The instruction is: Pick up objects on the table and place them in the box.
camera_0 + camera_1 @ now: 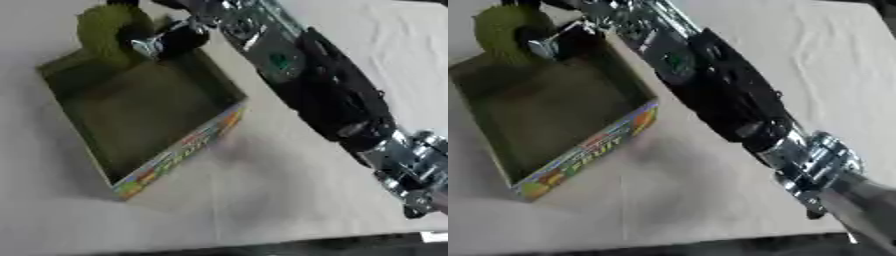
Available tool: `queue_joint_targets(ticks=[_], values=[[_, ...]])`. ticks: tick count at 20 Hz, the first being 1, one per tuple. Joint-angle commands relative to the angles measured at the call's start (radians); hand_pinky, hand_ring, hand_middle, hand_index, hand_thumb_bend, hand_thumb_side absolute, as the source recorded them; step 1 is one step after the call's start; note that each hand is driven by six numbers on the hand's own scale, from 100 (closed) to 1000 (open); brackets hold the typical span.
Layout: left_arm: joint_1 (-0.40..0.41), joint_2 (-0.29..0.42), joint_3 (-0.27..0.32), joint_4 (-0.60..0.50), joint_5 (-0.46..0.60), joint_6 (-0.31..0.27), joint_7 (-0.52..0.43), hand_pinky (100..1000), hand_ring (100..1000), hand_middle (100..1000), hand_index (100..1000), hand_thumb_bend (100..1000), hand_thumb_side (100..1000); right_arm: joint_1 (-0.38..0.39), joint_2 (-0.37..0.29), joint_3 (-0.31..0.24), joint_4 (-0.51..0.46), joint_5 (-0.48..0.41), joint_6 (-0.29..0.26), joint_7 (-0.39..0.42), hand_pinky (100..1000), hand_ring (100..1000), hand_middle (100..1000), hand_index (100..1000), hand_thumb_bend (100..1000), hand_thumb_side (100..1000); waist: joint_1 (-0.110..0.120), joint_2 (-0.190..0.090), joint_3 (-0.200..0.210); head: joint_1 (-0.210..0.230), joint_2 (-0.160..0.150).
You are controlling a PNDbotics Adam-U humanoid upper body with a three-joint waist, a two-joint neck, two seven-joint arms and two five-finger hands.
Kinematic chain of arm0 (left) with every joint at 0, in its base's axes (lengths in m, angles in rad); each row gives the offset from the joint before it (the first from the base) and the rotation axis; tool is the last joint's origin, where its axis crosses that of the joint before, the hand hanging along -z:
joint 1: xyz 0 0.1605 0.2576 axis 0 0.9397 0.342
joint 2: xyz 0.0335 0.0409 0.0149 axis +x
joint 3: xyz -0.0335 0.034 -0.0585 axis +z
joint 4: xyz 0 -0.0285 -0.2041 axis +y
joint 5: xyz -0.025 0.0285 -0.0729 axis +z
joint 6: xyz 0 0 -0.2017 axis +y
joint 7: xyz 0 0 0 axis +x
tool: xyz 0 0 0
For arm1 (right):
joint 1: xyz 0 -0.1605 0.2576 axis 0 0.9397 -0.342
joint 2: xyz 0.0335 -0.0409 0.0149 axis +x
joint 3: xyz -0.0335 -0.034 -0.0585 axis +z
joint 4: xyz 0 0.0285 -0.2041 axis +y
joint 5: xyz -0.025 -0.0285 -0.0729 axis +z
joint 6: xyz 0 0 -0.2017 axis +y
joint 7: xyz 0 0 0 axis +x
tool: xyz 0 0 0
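We find the right hand (171, 40) at the far corner of the box (188, 145), with its fingers curled round a green rounded object (103, 31); the blur keeps us from saying more about how each finger lies. The green rounded object sits at the box's far rim, partly above the rim line, and we cannot tell whether it touches the wall or the floor of the box. Its surface looks fuzzy or ridged, olive-green in colour, and we cannot identify it further. The right arm (328, 95) runs from the lower right edge of the view diagonally up to the hand, black along its middle with silver joints near the wrist and near the lower right corner. The box lies askew on the tabletop (289, 200), open at the top, with a dull green inside and a bright printed band of red, yellow, blue and green on the near outer wall; in the right eye view that band carries lettering that appears to read FRUIT. We see nothing else lying on the floor of the box. The tabletop is covered with a pale cloth, creased towards the far right.
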Motion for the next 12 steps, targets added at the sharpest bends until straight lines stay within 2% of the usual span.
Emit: queue_joint_targets(ticks=[1, 4, 5, 8, 9, 12], values=[[-0.003, 0.033, 0.013, -0.015, -0.004, -0.001, 0.005, 620, 630, 610, 801, 100, 540, -0.011, 0.011, 0.016, 0.039, 0.054, -0.040, 0.002, 790, 615, 533, 667, 100, 238, 0.006, -0.016, 0.004, 0.000, -0.007], [-0.002, 0.033, 0.015, -0.015, -0.006, -0.001, 0.006, 620, 629, 610, 801, 100, 542, 0.012, 0.026, 0.032, 0.075, 0.098, -0.075, 0.015, 798, 645, 550, 682, 100, 240, 0.004, -0.016, 0.004, 0.003, -0.009], [-0.002, 0.032, 0.015, -0.015, -0.006, -0.001, 0.007, 620, 629, 610, 801, 100, 543, 0.018, 0.030, 0.032, 0.082, 0.107, -0.085, 0.014, 811, 688, 588, 725, 100, 235, 0.004, -0.016, 0.003, 0.005, -0.010], [-0.001, 0.031, 0.016, -0.015, -0.007, 0.000, 0.007, 620, 629, 610, 801, 100, 542, 0.024, 0.030, 0.026, 0.086, 0.100, -0.116, 0.013, 834, 732, 653, 796, 100, 234, 0.005, -0.016, 0.002, 0.010, -0.010], [-0.001, 0.031, 0.016, -0.015, -0.007, 0.000, 0.008, 620, 629, 609, 801, 100, 540, 0.025, 0.028, 0.024, 0.085, 0.094, -0.124, 0.017, 848, 761, 705, 844, 100, 232, 0.005, -0.016, 0.001, 0.011, -0.011], [0.001, 0.030, 0.016, -0.015, -0.008, 0.000, 0.008, 620, 628, 609, 801, 100, 541, 0.026, 0.021, 0.017, 0.077, 0.086, -0.152, 0.046, 892, 830, 800, 914, 100, 218, 0.007, -0.017, -0.001, 0.012, -0.011]])
